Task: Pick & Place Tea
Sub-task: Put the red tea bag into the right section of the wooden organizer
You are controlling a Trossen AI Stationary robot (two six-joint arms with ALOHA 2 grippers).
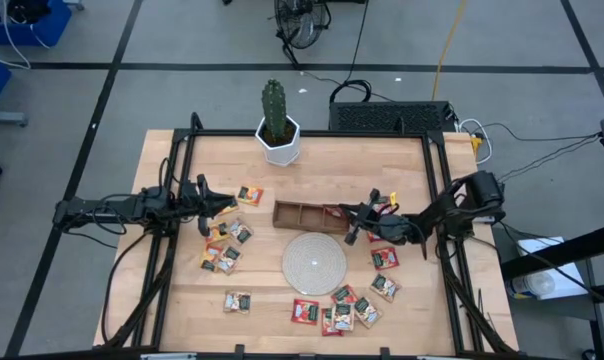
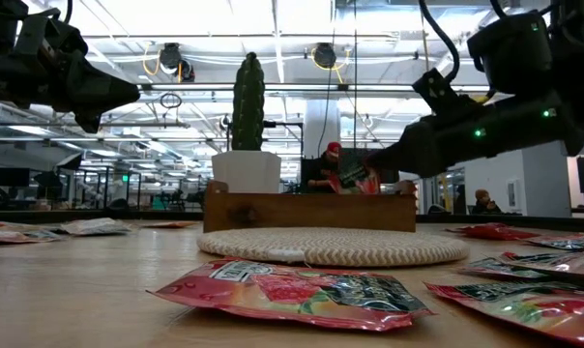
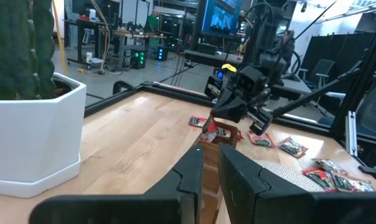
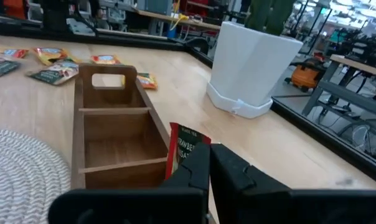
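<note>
A brown wooden tray lies mid-table, beyond the round woven disc. Tea sachets lie flat in loose groups left, right and near of the disc. My right gripper reaches in level from the table's right and is shut on a red sachet over the tray's right-end compartment. My left gripper waits at the table's left. Its fingers stand a narrow gap apart with nothing between them. My right gripper pinches one edge of the red sachet between its two fingers, which come level from the table's right. The sachet stands on edge, sticking out past the fingertips over the tray's right end. Whether it touches the tray, I cannot tell.
A cactus in a white pot stands at the table's far edge, behind the tray. A black frame runs along the table's sides. Bare wood lies between the pot and the tray.
</note>
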